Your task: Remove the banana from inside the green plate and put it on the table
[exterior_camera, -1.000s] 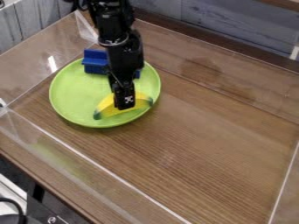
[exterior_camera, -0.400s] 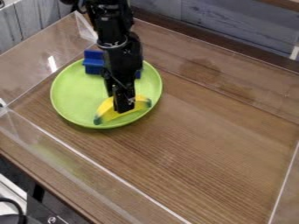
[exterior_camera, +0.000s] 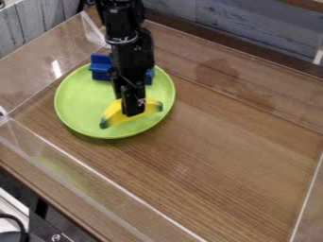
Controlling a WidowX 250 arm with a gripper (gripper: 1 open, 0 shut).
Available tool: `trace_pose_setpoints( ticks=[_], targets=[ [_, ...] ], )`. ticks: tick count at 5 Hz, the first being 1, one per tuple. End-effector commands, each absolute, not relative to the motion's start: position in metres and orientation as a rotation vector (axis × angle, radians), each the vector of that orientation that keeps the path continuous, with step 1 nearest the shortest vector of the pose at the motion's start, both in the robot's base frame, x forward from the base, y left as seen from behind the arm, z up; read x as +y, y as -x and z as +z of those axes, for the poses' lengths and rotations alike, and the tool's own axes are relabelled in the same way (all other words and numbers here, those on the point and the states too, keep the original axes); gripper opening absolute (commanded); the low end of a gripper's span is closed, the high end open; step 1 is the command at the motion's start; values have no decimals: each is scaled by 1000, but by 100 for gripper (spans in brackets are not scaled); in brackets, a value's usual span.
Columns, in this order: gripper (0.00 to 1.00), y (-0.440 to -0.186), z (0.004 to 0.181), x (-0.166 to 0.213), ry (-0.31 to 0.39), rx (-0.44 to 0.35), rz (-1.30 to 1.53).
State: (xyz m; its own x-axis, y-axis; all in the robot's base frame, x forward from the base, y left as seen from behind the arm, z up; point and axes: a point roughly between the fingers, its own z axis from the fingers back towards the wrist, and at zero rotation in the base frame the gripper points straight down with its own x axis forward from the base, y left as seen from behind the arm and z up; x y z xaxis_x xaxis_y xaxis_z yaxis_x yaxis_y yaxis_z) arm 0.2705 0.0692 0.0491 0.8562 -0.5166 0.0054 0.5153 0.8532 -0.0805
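We look down at an angle on a brown wood-grain table (exterior_camera: 240,151) with a glossy top, edged by clear acrylic walls (exterior_camera: 38,52). Toward the upper left of the tabletop sits a large round green plate (exterior_camera: 78,102) with a shallow raised rim. A black robot arm (exterior_camera: 123,28) comes in from the top of the view and points its gripper (exterior_camera: 130,106) straight down over the right half of the plate. We see the gripper's dark fingers on either side of a small curved yellow banana (exterior_camera: 117,112), about halfway shut and clamped across its middle. The banana lies inside the plate, near the front right part of the rim, with one dark tip pointing toward the lower left and its other end showing to the right of the gripper. We cannot tell whether it rests on the plate or is raised just off it. A blue rectangular block (exterior_camera: 101,67) sits on the far side of the plate, partly hidden behind the arm.
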Motion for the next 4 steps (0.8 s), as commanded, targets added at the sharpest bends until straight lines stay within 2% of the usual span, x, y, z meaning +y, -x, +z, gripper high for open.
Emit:
trace_pose_setpoints(
  ticks=[1, 2, 4],
  targets=[
    [0, -283, 73, 61, 38, -47, -577],
    [0, -285, 75, 50, 39, -47, -607],
    [0, -280, 95, 65, 38, -55, -453]
  ],
)
